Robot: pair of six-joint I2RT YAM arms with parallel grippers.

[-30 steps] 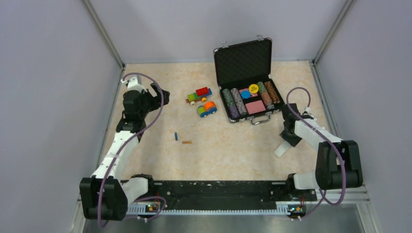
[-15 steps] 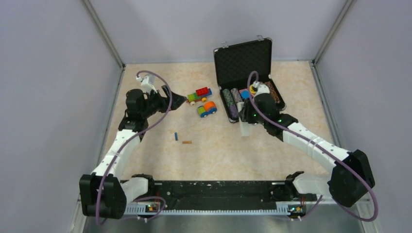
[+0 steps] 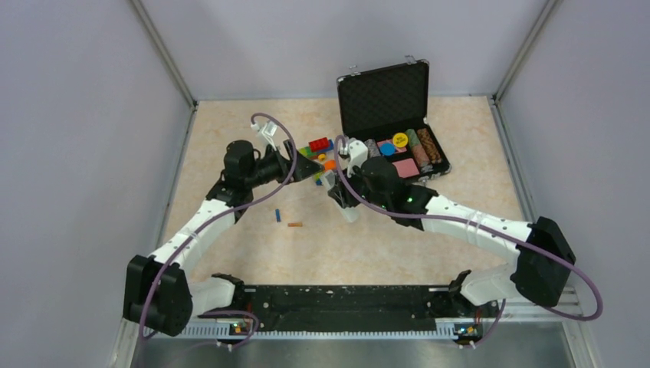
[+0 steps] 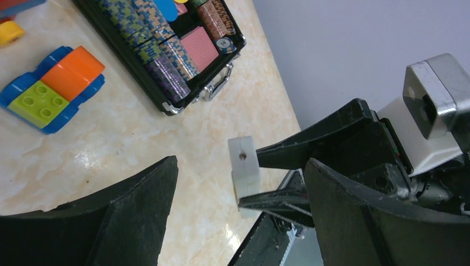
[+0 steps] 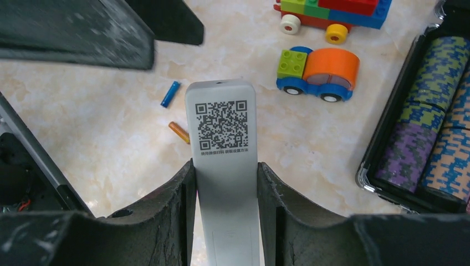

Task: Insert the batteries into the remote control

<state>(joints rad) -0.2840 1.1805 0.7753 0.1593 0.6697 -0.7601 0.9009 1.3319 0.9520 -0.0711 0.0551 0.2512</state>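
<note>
My right gripper (image 5: 224,169) is clamped on the sides of the remote control (image 5: 223,119). I see only its QR-label face, and its lower end is cut off at six o'clock. The blue battery (image 5: 170,93) and orange battery (image 5: 179,132) lie on the table (image 5: 100,144) at seven to nine o'clock of its tip. My left gripper (image 4: 241,166) gapes wide, holding nothing; whether the remote's end sits between its fingers I cannot tell.

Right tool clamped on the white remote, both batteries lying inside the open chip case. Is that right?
No. The right tool is clamped on the remote, but the blue battery and the orange battery lie on the table, outside the case. The right wrist view shows it.
</note>
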